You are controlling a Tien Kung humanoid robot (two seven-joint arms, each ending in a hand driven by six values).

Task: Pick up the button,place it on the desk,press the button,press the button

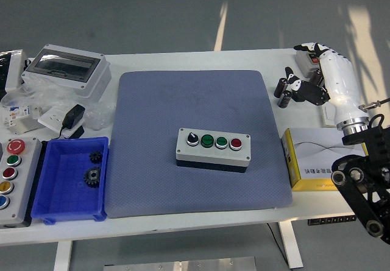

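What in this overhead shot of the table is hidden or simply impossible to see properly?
- Small grey switch box at the far right corner: the right hand covers most of it.
- Whether that hand touches the box: unclear.
- Left hand: outside the picture.
- Button panel with coloured buttons, lower left: cut by the left edge.
- Print on the yellow box: too small to read.
- Gears in the blue tray: teeth too small to count.
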